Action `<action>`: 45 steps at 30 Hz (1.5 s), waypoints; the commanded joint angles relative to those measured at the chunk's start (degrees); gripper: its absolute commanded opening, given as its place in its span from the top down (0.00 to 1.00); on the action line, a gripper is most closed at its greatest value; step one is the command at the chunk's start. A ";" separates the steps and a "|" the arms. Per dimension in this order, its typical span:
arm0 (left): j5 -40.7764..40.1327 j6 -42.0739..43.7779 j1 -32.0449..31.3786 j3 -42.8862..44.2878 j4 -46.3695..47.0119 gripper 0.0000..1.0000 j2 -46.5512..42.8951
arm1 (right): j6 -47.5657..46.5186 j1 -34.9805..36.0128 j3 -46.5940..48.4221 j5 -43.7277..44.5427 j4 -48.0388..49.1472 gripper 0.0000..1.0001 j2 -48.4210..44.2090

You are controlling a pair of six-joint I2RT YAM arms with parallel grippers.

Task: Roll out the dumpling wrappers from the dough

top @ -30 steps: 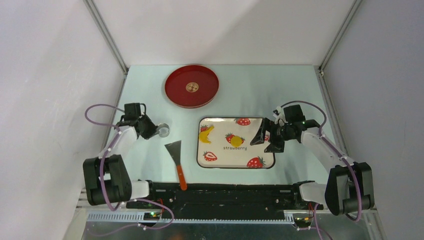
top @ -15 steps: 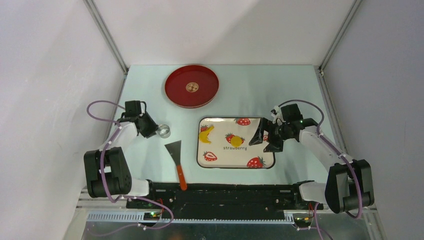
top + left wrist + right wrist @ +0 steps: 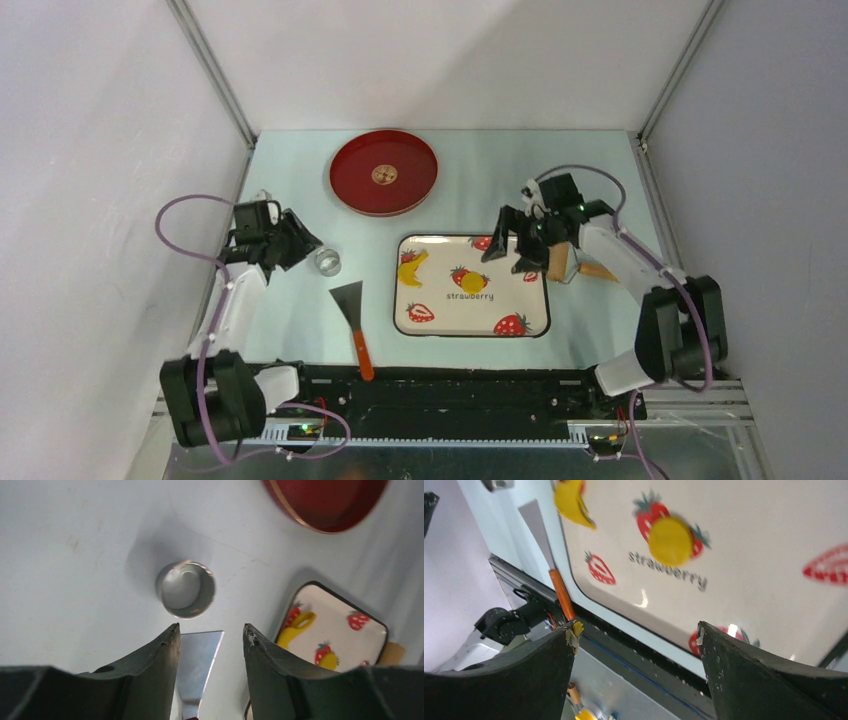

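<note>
left wrist view: the left gripper (image 3: 210, 630) was seen with its jaws partly parted and nothing held. The metal ring cutter (image 3: 186, 589) stood just ahead, apart from the fingertips. the right gripper (image 3: 636, 627) was spread wide and empty over the tray (image 3: 754, 530), where the dumpling wrapper (image 3: 670, 541) lay flat beside the dough scrap (image 3: 571, 502). the ring could be knocked away by a low swing. the soft disc could be dented or stuck if pinched, as a yellow crumb (image 3: 576, 628) on one fingertip suggested.

A robot test cell in a lab: plain white panels (image 3: 440, 60) on aluminium posts (image 3: 215, 75) box in the pale counter (image 3: 480, 190).
</note>
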 commanded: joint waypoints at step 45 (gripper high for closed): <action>12.34 -5.36 -24.22 -9.57 3.85 0.38 -27.72 | 30.99 7.69 80.19 8.14 11.96 0.60 73.69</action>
